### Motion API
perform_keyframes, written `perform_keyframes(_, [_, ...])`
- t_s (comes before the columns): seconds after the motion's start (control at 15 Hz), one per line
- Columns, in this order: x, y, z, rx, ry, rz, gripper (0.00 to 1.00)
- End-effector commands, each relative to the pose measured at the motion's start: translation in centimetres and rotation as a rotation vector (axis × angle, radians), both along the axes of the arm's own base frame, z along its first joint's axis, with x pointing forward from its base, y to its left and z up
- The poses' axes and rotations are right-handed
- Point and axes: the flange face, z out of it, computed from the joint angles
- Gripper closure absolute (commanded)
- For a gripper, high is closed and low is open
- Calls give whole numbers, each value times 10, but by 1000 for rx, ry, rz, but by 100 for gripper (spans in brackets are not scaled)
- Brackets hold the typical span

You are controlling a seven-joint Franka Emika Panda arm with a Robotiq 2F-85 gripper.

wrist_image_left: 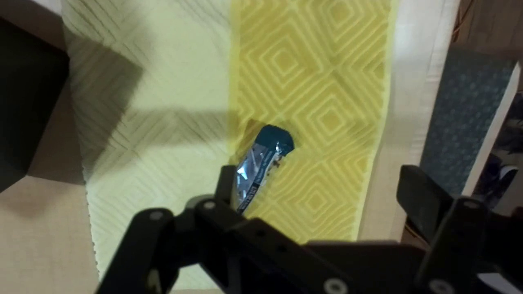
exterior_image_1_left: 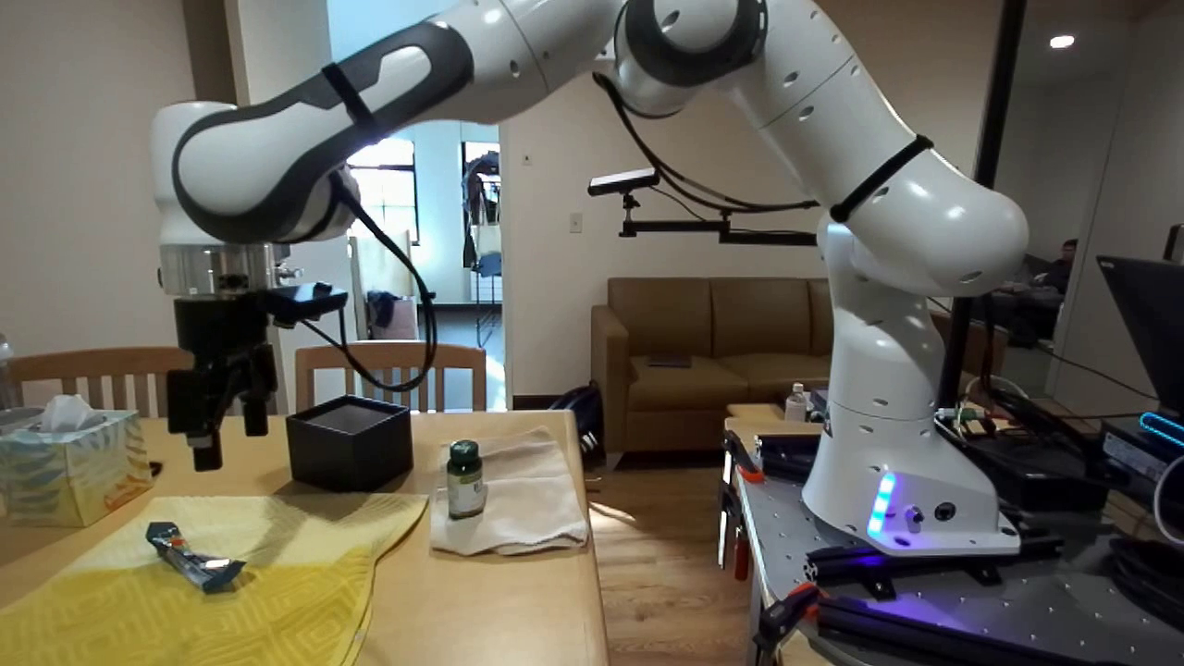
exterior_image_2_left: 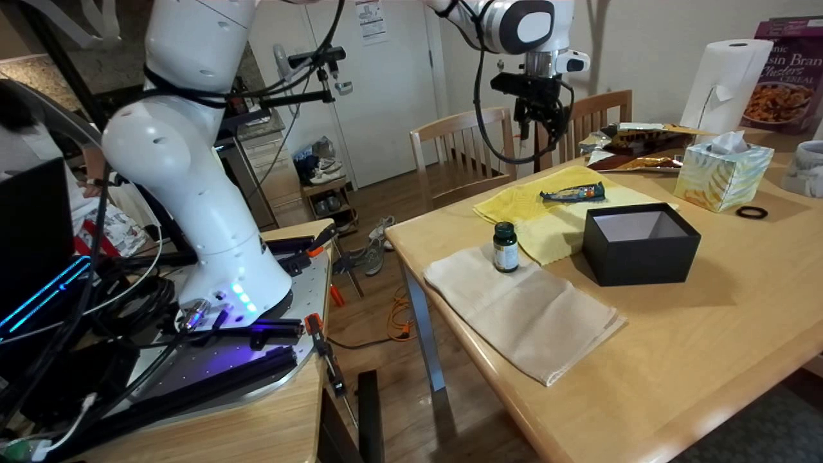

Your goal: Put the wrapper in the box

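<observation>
The wrapper [wrist_image_left: 261, 165] lies on the yellow cloth [wrist_image_left: 327, 122] on the table [exterior_image_1_left: 499, 601], below the hand [wrist_image_left: 322, 190]; in both exterior views a gap shows between the two; in the wrist view it appears close by the finger [wrist_image_left: 225, 183] at that view's left, which hides its lower end, rather than midway; its long axis there slants steeply from lower left to upper right, the teal end uppermost; the hand is spread wide, holding nothing; the black box [exterior_image_2_left: 643, 260] stands beside the cloth.

Wrapper [exterior_image_1_left: 191, 560] lying on towel [exterior_image_1_left: 287, 583], box [exterior_image_1_left: 356, 453] beside towel
</observation>
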Motion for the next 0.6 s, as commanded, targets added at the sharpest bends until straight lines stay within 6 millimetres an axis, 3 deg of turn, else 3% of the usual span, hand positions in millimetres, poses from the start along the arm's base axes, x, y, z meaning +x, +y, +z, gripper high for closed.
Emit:
perform_keyframes(0.0, [37, -8, -28, -61, -29, -138, 0])
perform_keyframes(0.27, [65, -12, -50, -35, -54, -281, 0])
perform_keyframes(0.53, [81, -6, -65, 25, -41, -304, 0])
